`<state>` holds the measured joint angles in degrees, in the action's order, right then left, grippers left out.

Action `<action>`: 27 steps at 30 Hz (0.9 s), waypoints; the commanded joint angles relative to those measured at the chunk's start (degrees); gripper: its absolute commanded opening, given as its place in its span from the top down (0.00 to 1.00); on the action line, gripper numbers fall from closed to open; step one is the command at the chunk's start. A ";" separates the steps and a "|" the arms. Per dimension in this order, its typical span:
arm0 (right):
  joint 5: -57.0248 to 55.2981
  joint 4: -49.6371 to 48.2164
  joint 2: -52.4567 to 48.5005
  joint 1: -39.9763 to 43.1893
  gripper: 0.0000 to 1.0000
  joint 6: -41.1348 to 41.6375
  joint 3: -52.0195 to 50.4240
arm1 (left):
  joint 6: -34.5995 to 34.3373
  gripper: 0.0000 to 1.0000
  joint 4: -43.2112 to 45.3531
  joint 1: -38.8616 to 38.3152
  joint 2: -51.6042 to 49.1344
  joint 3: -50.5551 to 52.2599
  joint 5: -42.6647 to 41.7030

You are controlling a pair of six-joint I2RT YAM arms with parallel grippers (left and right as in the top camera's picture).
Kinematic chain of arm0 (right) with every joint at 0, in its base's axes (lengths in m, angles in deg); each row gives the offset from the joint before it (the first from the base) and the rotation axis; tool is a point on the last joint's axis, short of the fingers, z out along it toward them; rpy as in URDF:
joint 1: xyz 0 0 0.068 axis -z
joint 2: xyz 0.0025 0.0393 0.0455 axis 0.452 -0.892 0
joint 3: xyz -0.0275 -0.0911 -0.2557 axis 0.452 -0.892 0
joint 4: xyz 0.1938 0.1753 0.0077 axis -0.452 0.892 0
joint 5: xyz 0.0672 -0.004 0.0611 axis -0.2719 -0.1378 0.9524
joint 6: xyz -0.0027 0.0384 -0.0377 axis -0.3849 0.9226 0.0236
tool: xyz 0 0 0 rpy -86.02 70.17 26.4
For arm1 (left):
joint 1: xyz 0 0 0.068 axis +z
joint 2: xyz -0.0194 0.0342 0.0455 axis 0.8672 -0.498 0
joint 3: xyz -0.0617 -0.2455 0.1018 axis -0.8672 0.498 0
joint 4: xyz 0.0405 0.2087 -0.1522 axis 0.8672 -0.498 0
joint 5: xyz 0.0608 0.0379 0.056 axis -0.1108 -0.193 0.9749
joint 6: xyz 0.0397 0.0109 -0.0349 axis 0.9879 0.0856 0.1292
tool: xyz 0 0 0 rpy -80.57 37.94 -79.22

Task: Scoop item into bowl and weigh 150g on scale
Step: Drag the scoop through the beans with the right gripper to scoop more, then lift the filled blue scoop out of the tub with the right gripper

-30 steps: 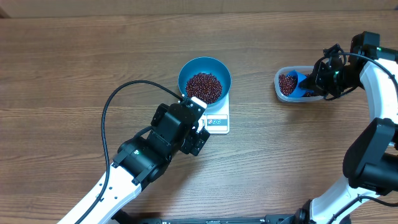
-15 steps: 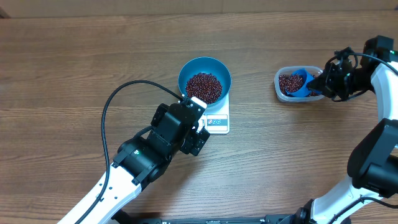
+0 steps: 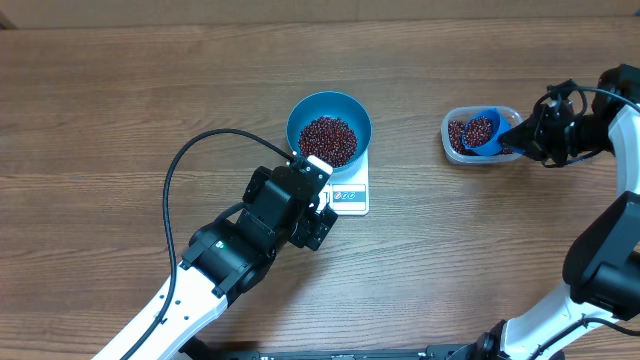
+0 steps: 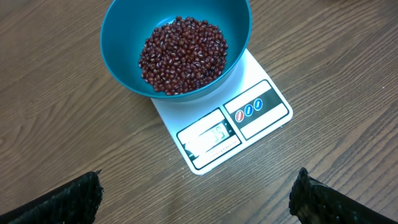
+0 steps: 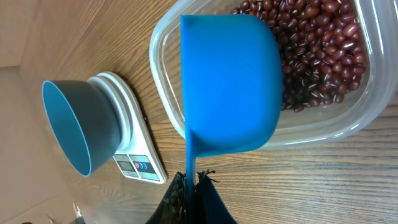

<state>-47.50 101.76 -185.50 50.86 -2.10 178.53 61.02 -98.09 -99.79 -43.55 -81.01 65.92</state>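
Step, judged: transfer; right gripper [image 5: 189,186] clenched on handle [image 5: 188,155] of bright blue plastic scoop [image 5: 230,81] over clear plastic tub [image 5: 163,87]; left gripper [image 4: 196,199] released, empty; dark red-brown beans [image 4: 183,53] heaped in round teal bowl [image 4: 118,37] on flat white scale [image 4: 249,124]. Next: carry level, tip slowly. Overhead shows scoop loaded; right wrist only underside; left wrist display [image 4: 208,140], unreadable.

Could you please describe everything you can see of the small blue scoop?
The scoop is bright blue, smooth and plastic-looking: a deep round cup with a thin handle. The right end effector is shut on the handle's end. The cup sits over the clear tub, open side up, loaded with red-brown beans. The wrist view shows only its plain outer shell, hiding some of the tub's beans; whether it touches them cannot be told.
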 commanded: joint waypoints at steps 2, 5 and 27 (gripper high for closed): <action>1.09 0.28 -0.15 0.52 0.96 -0.85 -0.57 | -0.55 0.00 0.04 -0.11 0.66 0.57 0.63; 1.09 0.31 -0.15 0.52 0.96 -0.85 -0.57 | -0.55 0.00 0.04 -0.11 0.66 0.57 0.63; 1.07 0.26 -0.15 0.50 0.96 -0.87 -0.57 | -0.55 0.00 0.42 -0.11 0.63 1.16 -1.07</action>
<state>-47.00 101.78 -185.50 50.95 -2.43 178.53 61.02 -99.10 -99.79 -43.55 -81.01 65.81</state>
